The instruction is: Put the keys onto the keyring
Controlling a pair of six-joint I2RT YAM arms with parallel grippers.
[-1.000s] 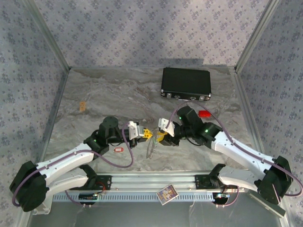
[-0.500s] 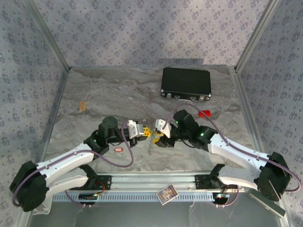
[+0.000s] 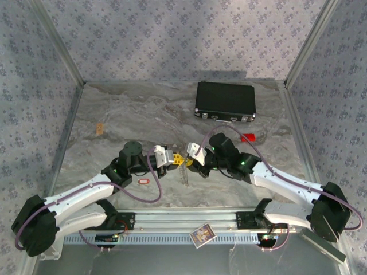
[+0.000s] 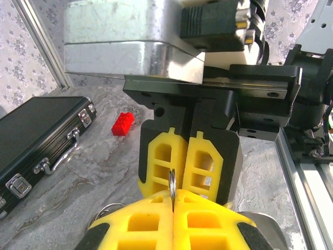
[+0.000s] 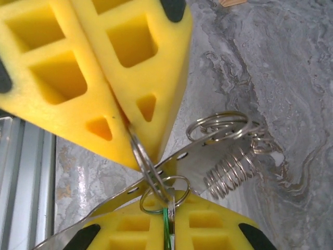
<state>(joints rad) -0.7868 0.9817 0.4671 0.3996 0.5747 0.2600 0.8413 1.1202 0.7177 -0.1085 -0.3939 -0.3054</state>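
Observation:
My left gripper (image 3: 176,161) is shut on the keyring (image 4: 172,183), a thin silvery ring seen edge-on between its yellow fingertips. The right gripper (image 3: 191,163) faces it tip to tip. In the right wrist view the right gripper (image 5: 169,232) is shut on the green and white key (image 5: 166,224). That key's small ring (image 5: 179,183) touches the keyring (image 5: 138,148). A metal strip with a coil spring (image 5: 229,172) and more rings hangs from the keyring. The red key (image 3: 144,181) lies on the table beside the left forearm.
A black case (image 3: 225,101) lies at the back right, with a red brick (image 3: 248,137) in front of it. A small tan piece (image 3: 100,128) lies at the left. A card (image 3: 202,235) leans on the front rail (image 3: 172,219). Patterned walls close in both sides.
The right gripper has moved left up to the left gripper's tips, and its jaws have closed on the green and white key. The left arm has held still.

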